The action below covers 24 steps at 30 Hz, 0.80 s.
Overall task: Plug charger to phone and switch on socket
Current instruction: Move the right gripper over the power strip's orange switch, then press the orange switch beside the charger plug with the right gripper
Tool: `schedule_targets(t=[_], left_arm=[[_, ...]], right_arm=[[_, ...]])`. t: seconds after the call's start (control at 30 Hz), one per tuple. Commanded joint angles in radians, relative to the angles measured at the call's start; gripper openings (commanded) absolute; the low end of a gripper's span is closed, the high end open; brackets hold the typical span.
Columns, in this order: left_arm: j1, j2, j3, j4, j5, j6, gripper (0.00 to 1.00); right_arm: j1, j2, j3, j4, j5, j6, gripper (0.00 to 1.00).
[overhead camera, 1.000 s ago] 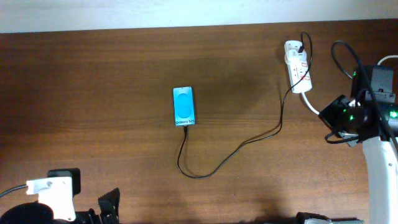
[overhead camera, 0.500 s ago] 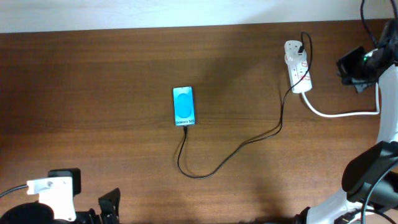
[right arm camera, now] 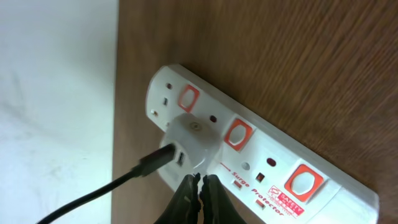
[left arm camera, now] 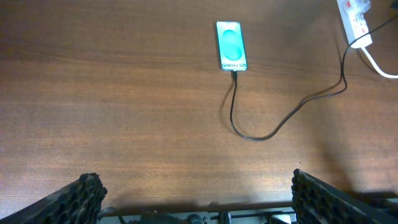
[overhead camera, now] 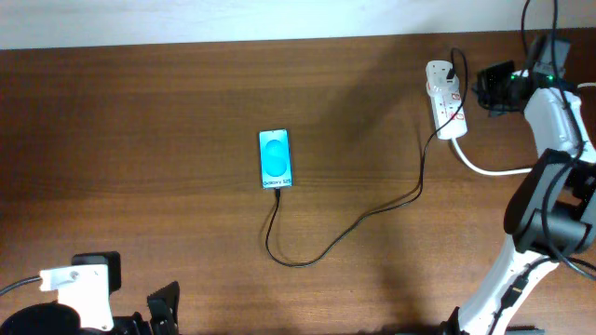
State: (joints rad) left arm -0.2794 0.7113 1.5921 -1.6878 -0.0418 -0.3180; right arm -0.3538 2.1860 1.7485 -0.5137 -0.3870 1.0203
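Note:
The phone (overhead camera: 276, 159) with a cyan screen lies mid-table; it also shows in the left wrist view (left arm camera: 231, 46). The black charger cable (overhead camera: 372, 211) runs from the phone's near end in a loop to the white socket strip (overhead camera: 444, 100) at the far right. My right gripper (overhead camera: 486, 90) is shut and empty, just right of the strip. In the right wrist view its fingertips (right arm camera: 199, 186) hover over the strip (right arm camera: 273, 168) beside the white adapter (right arm camera: 189, 140) and red switches. My left gripper (left arm camera: 196, 202) is open, high over the near edge.
A thick white cord (overhead camera: 494, 167) leaves the strip's near end toward the right. The table's far edge meets a white wall just behind the strip (right arm camera: 56, 93). The cable loop (left arm camera: 249, 134) lies between the phone and the near edge.
My right arm swung from the middle of the right side up to the far right, then moved left to the socket strip. The phone, cable and left arm have not moved.

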Motion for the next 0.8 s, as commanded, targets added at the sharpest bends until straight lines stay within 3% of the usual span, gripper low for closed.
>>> schedule_targets(t=[0.0,0.77], left_arm=[[-0.002,-0.002,0.000,0.000,-0.007,-0.004,1.00],[-0.002,-0.002,0.000,0.000,-0.007,-0.004,1.00]], right_arm=[[0.022,0.063,0.015,0.018,0.010,0.031,0.04],[0.053,0.128,0.015,0.126,0.074,0.036,0.04]])
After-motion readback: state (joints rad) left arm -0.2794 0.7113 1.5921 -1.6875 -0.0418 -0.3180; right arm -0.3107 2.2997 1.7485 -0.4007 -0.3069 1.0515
